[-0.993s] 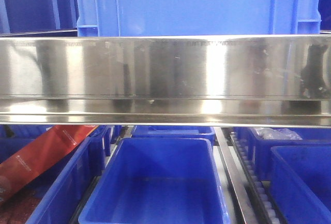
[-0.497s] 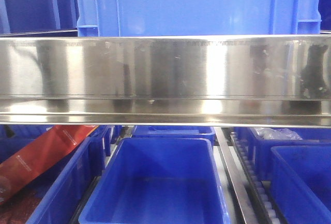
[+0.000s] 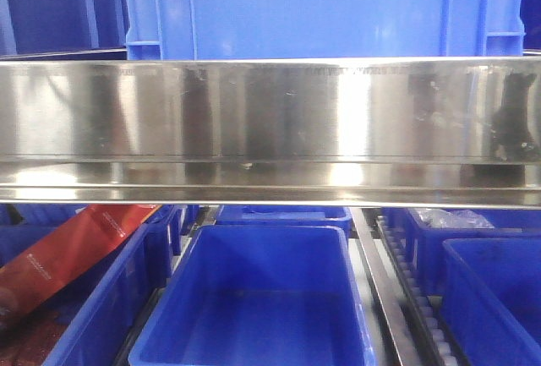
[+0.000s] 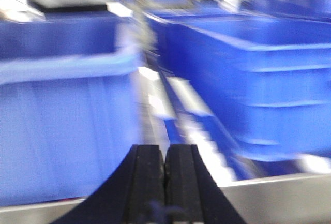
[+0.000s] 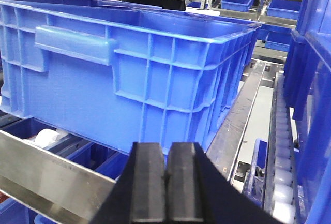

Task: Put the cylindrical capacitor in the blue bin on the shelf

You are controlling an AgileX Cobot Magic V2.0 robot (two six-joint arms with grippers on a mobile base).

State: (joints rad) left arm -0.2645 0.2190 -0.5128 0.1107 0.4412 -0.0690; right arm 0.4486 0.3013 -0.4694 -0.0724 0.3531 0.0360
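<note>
Nothing on the shelf [image 3: 270,121] had shifted since before. Left gripper [image 4: 165,167] and right gripper [image 5: 166,175] both had jaws pressed together, empty.

1. The broad brushed stainless steel shelf rail [image 3: 270,129] was silvery, with pale vertical glare bands.
2. Above that rail stood a ribbed plastic crate [image 3: 321,7], plain blue.
3. Below it, an open plastic bin [image 3: 254,298] was blue.
4. Lower left of the rail lay a flat red packet [image 3: 68,252] with small pale print.

One steel shelf [image 3: 270,121], several blue bins [image 3: 254,298] in the front view, one red packet [image 3: 63,256]
</note>
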